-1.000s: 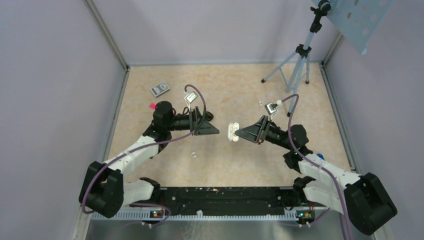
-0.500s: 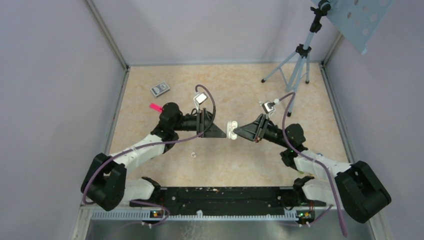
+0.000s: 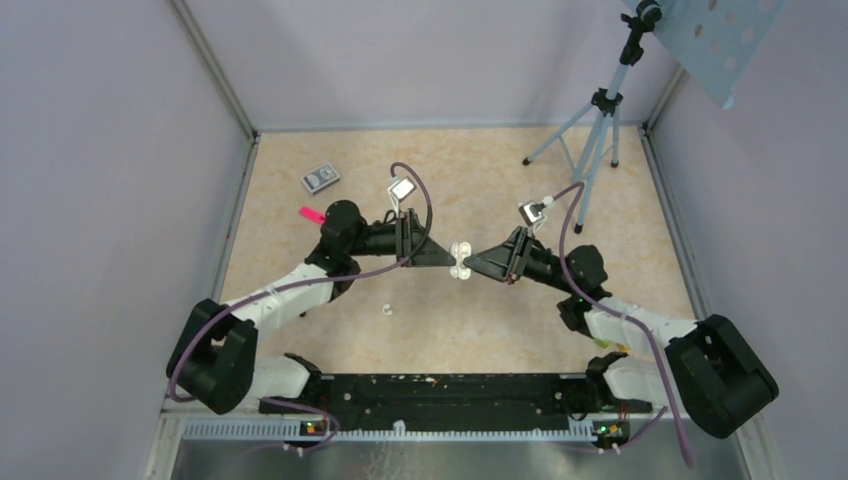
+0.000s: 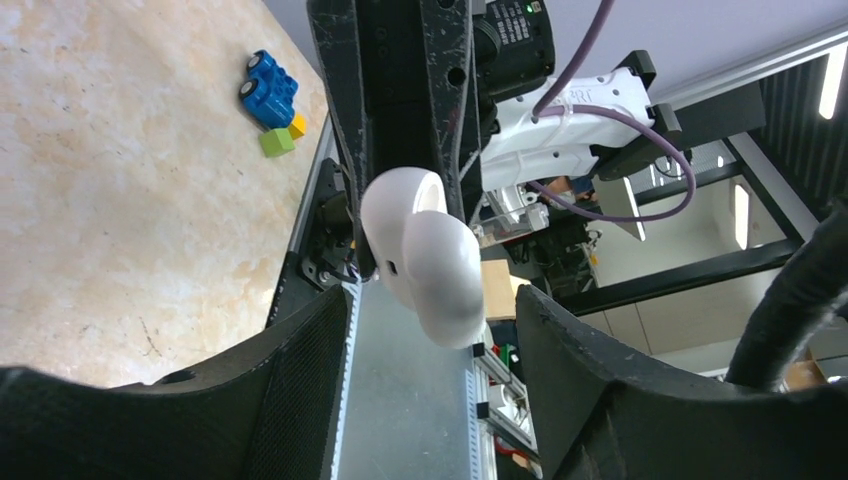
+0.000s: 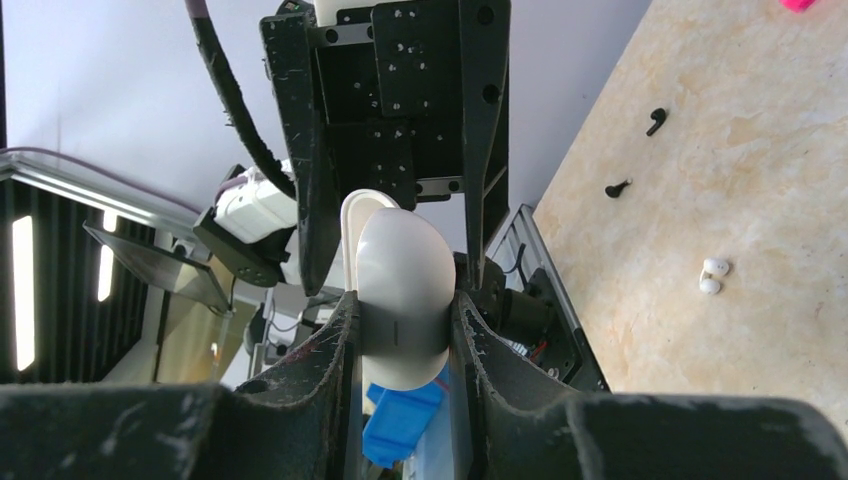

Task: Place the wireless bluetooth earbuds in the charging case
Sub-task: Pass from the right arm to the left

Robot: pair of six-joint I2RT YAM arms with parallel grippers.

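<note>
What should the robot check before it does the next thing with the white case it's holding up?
1. Right gripper shut on the case: ok, fingers press both sides.
2. Left gripper open wide enough: ok, one finger on each side of the case with gaps.
3. Lid open: ok, it looks flipped up in the left wrist view.
4. Earbuds in the case: not ok, they lie on the table.
5. Left fingers touching the case: cannot tell.
</note>
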